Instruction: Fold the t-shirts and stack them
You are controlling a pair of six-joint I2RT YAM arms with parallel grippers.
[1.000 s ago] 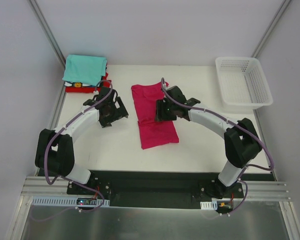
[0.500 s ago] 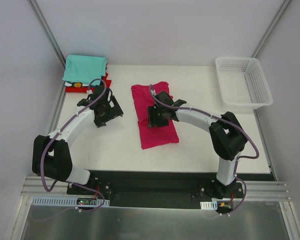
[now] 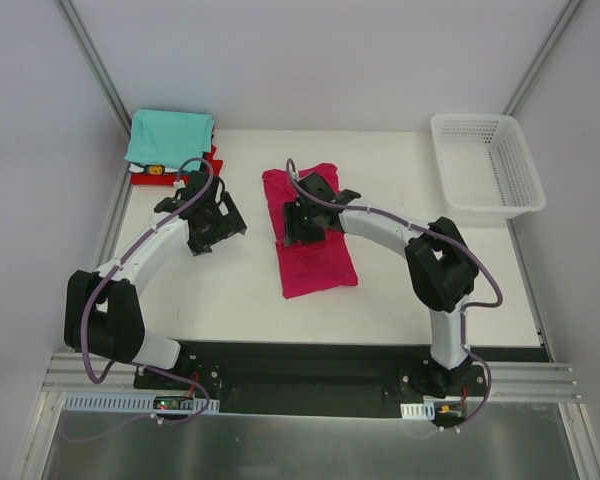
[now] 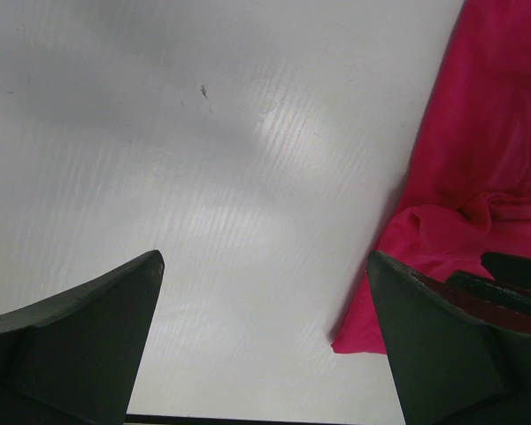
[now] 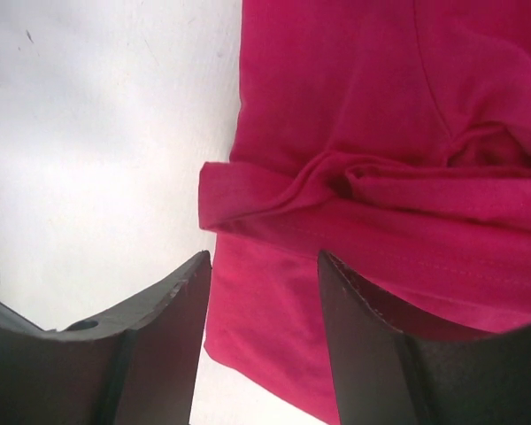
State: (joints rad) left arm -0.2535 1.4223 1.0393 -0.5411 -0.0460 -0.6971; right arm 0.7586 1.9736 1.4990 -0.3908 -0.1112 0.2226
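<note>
A magenta-pink t-shirt (image 3: 315, 250) lies folded into a long strip in the middle of the white table (image 3: 230, 290). My right gripper (image 3: 298, 222) hangs over the strip's left edge about midway along its length. In the right wrist view that gripper (image 5: 264, 261) is open, the folded hem of the pink t-shirt (image 5: 372, 177) just ahead of it, nothing pinched. My left gripper (image 3: 217, 222) stands wide open over bare table to the left; in its wrist view the gripper (image 4: 265, 258) frames white table, the pink t-shirt (image 4: 478, 168) lying at the right. A teal t-shirt (image 3: 170, 138) tops a stack on a red t-shirt (image 3: 175, 180) at the far left corner.
A white mesh basket (image 3: 485, 165) stands at the far right corner. Grey walls and metal posts close in the table on three sides. The arms' base rail (image 3: 300, 385) runs along the near edge.
My right gripper has slid left and farther back across the pink t-shirt to its left edge, with the jaw gap unchanged. The left gripper shifted slightly left and back at first, then stayed put.
</note>
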